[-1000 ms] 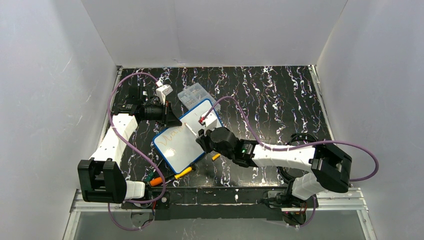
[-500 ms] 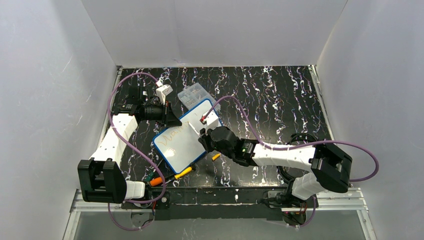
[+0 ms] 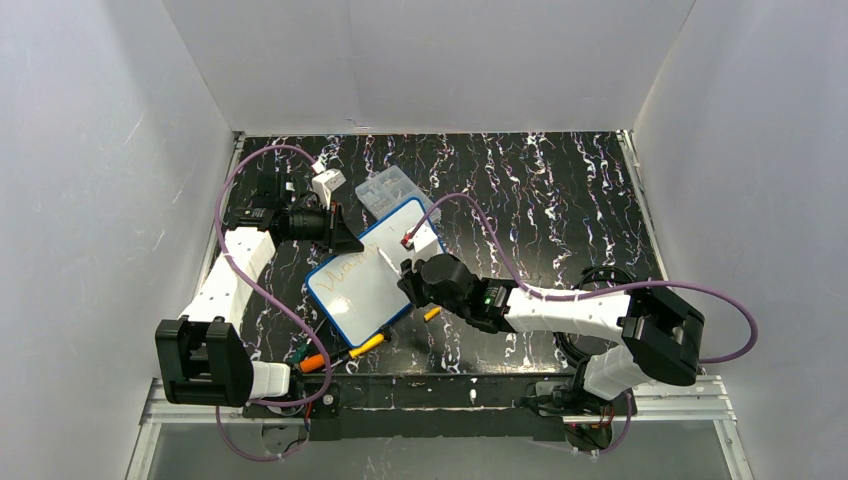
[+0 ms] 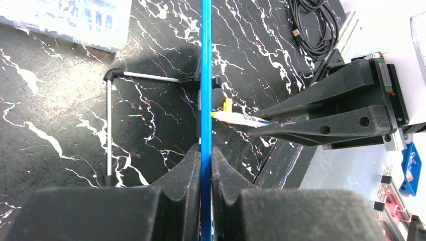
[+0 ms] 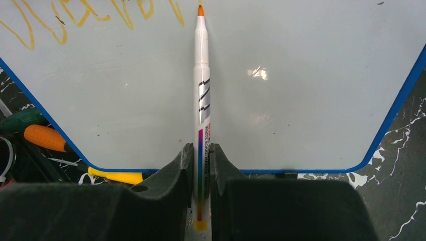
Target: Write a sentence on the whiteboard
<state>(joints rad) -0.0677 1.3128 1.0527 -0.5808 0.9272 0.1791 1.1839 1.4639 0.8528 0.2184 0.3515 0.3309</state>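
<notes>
a robotics lab cell. plain white panels [image 3: 430,60] box in a black marbled worktop [image 3: 560,200] edged by a metal rail [image 3: 170,412].

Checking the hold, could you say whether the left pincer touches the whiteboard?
Touching: the left wrist view shows the left pincer shut on the whiteboard rim.

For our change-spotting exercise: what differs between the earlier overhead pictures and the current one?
The right end effector, clamping the orange-tipped marker, edged slightly rightward over the whiteboard. Nothing was grasped or released. The left end effector clamps the board's blue rim as before; the sentence looks slightly longer.
</notes>
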